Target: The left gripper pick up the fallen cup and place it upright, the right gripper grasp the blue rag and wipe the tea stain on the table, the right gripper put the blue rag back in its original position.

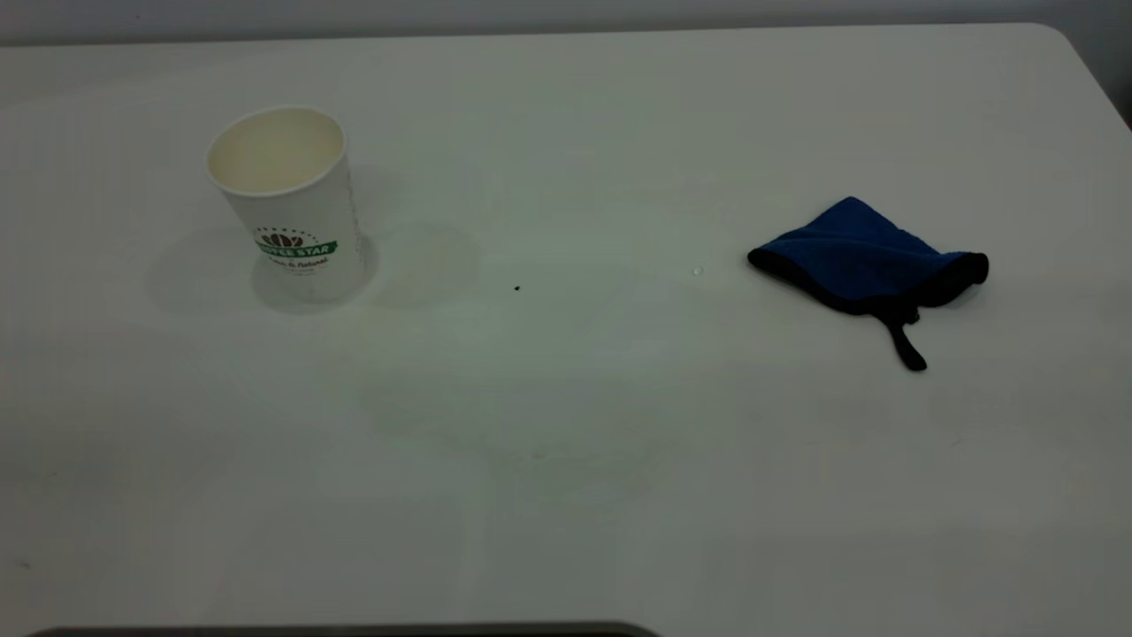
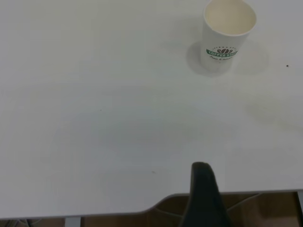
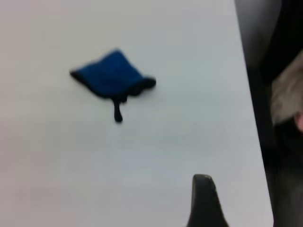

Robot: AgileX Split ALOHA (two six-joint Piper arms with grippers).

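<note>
The cup [image 1: 287,199] stands upright on the table [image 1: 619,133] at the left, mouth up, its green logo band facing the camera; it also shows in the left wrist view as the cup [image 2: 226,35]. The blue rag [image 1: 862,257] lies crumpled at the right with its black loop tail trailing toward the front, and the right wrist view shows this rag [image 3: 111,78] too. No tea stain is in view, only faint yellowish smears [image 1: 424,265]. Neither arm appears in the exterior view. My left gripper [image 2: 201,189] hangs far back from the cup, near the table's edge. My right gripper [image 3: 202,198] is well short of the rag.
A tiny dark speck [image 1: 516,287] lies between cup and rag. More pale smears [image 1: 531,442] spread across the middle front. In the right wrist view the table's edge [image 3: 248,118] runs well to the right of the rag, with dark and beige shapes beyond it.
</note>
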